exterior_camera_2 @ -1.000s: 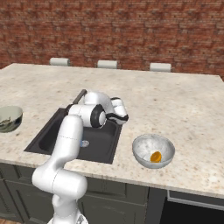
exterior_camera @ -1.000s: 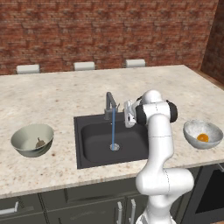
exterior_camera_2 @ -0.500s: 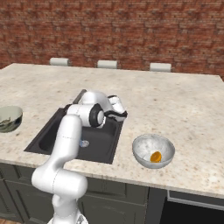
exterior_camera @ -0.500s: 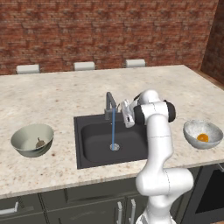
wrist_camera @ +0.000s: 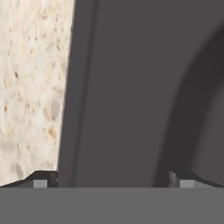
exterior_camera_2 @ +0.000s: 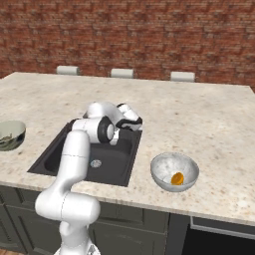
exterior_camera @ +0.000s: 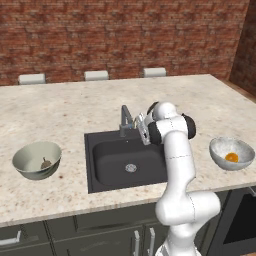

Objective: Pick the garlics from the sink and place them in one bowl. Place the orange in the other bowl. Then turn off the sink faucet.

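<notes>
At the back rim of the sink (exterior_camera: pixel 107 165), the faucet (exterior_camera: pixel 124 120) stands upright with no water running from its spout. Just beside it on the right sits the gripper (exterior_camera: pixel 141 127), fingers spread fully apart and holding nothing; whether a finger touches the faucet lever cannot be judged from the base views. Seen from the hand, the two fingertips (wrist_camera: pixel 41 180) are set wide either side of a dark grey surface, with speckled counter (wrist_camera: pixel 30 87) to one side. Inside the basin, the round drain ring (exterior_camera: pixel 131 168) is the sole item visible. Left of the sink, the green-grey bowl (exterior_camera: pixel 36 160) holds a small brownish garlic lump (exterior_camera: pixel 45 163). Right of the sink, the mottled bowl (exterior_camera: pixel 232 153) holds the orange (exterior_camera: pixel 231 157).
</notes>
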You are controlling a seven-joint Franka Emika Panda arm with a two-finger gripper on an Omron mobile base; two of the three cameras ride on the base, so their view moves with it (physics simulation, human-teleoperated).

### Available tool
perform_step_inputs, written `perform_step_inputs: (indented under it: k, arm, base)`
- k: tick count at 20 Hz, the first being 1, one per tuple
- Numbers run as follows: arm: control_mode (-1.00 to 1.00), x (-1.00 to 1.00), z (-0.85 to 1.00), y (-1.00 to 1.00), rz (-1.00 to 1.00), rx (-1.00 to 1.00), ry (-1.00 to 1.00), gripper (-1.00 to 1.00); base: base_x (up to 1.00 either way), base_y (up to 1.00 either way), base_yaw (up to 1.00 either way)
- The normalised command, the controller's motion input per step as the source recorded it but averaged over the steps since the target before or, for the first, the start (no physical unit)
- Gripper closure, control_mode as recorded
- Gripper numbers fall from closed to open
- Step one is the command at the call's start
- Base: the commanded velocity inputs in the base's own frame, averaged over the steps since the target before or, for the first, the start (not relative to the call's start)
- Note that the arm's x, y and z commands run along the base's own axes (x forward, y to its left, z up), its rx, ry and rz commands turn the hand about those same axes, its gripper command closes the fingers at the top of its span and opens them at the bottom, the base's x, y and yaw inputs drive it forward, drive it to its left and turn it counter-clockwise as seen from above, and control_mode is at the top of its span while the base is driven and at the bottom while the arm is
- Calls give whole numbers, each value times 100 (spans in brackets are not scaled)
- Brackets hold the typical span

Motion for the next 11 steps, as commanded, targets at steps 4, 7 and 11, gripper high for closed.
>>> perform_step_inputs:
  k: [4,7,11]
  arm:
    - [-100,84,100,48,39,3,36,-100]
    - [-100,54,100,9,40,4,23,-100]
    - [-100,28,100,0,38,5,14,-100]
  base:
    - [0,0,0]
    - [0,0,0]
    - [0,0,0]
